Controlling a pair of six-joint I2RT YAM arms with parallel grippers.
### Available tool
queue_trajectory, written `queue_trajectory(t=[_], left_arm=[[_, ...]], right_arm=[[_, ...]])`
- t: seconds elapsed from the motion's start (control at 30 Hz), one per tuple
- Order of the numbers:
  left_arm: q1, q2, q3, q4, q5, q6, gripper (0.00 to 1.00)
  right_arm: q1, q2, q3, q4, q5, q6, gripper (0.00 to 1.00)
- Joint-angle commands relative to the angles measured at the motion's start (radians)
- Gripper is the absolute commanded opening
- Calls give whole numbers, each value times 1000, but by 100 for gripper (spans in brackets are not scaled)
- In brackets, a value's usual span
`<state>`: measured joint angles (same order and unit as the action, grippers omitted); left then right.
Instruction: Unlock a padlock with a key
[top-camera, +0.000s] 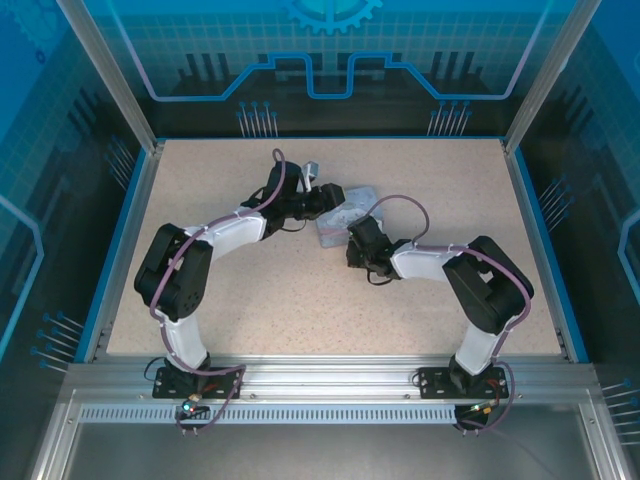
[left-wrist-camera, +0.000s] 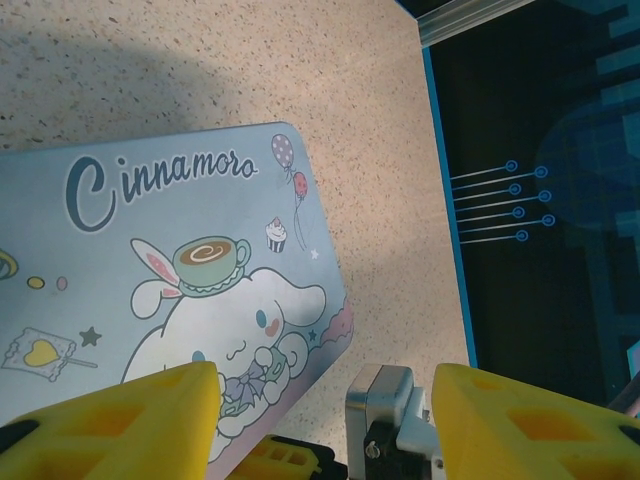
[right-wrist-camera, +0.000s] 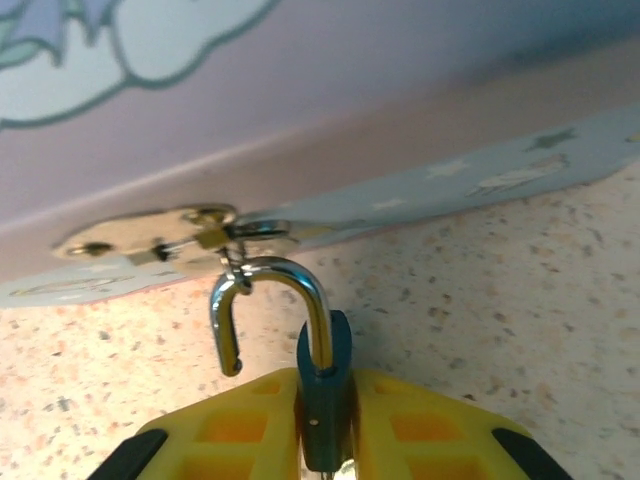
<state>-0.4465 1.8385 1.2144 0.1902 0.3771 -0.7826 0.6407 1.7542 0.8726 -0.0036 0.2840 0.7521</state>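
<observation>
My right gripper (right-wrist-camera: 325, 440) is shut on the padlock (right-wrist-camera: 325, 400), its dark teal body pinched upright between the yellow fingers. The silver shackle (right-wrist-camera: 270, 275) stands open, and its free end hooks through the ring of the gold hasp (right-wrist-camera: 150, 232) on the pastel cartoon tin (right-wrist-camera: 300, 100). A pale glint shows under the lock body; I cannot tell whether it is the key. My left gripper (left-wrist-camera: 320, 430) is open at the tin's (left-wrist-camera: 150, 250) far corner, one finger over the lid and the other beyond its edge. From above, both grippers (top-camera: 315, 200) (top-camera: 355, 240) meet at the tin (top-camera: 345, 210).
The silver camera on my right arm shows beyond my left fingers. The blue raised table edge (left-wrist-camera: 445, 200) runs just past the tin, with a dark wall behind. Speckled tabletop (top-camera: 300, 300) lies open in front of the tin.
</observation>
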Motion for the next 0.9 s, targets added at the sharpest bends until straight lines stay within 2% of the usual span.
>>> queue_trajectory(t=[0.0,0.13,0.27,0.53,0.87], left_arm=[[-7,-9,43,-21,-25,27,59],[-15,-21,58,-44,-41,47,59],[-33,-10,97,-50,-30,48,59],[-55,89,168,-44,-1,20,58],[-82,131,114,-9,15,-5,57]], right_arm=[[14,-4,0,-126,76,-11,21],[14,-17,-6,-133,107,-76,18],[-4,-59,-81,6,57,-135,0],[-51,-93,-154,125,-48,-117,0],[-106,-100,-208,202,-104,-67,0]])
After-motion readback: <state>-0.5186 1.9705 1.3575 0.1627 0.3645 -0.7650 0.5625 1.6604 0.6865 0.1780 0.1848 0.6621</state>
